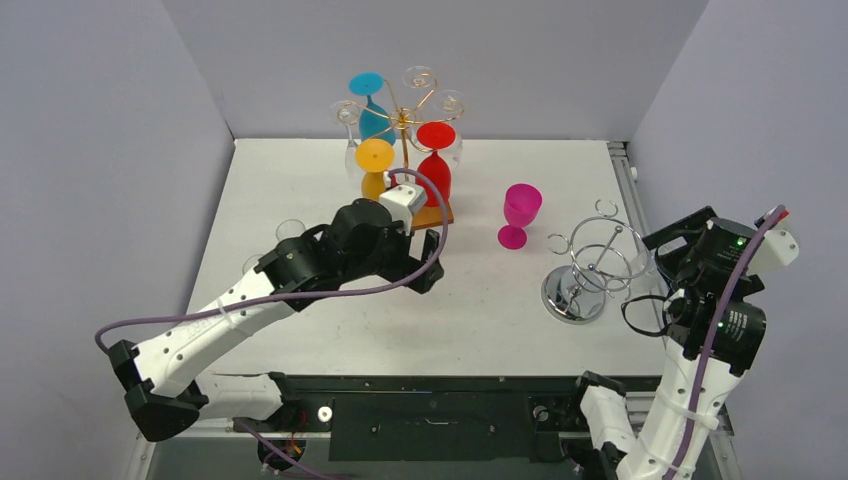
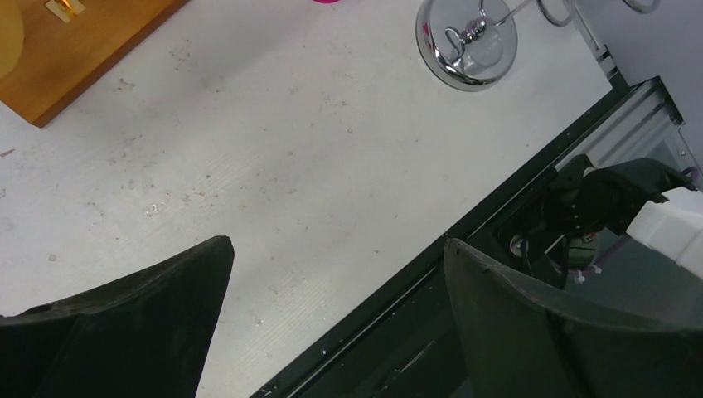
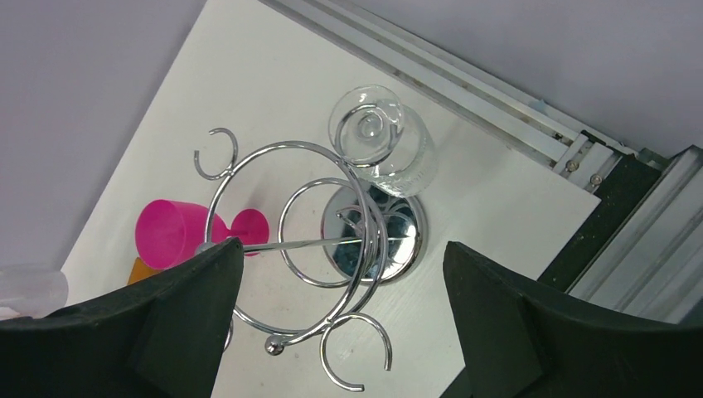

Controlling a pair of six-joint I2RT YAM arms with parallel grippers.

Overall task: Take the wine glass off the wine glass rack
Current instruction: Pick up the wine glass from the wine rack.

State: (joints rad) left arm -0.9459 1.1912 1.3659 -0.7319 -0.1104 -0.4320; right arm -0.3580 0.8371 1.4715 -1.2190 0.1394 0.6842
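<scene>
Wine glass rack (image 1: pixel 404 120) holds glasses (image 1: pixel 436 165) (inverted).

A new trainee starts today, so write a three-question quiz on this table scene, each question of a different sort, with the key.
1. True or false: the pink plastic wine glass stands upright on the white table.
2. What hangs on the short chrome wire stand with the round silver foot? A red glass; B clear glass; C nothing.
3. Fill in: the tall gold wire rack stands on a flat ____ base.
Key: 1 true; 2 B; 3 wooden.
</scene>
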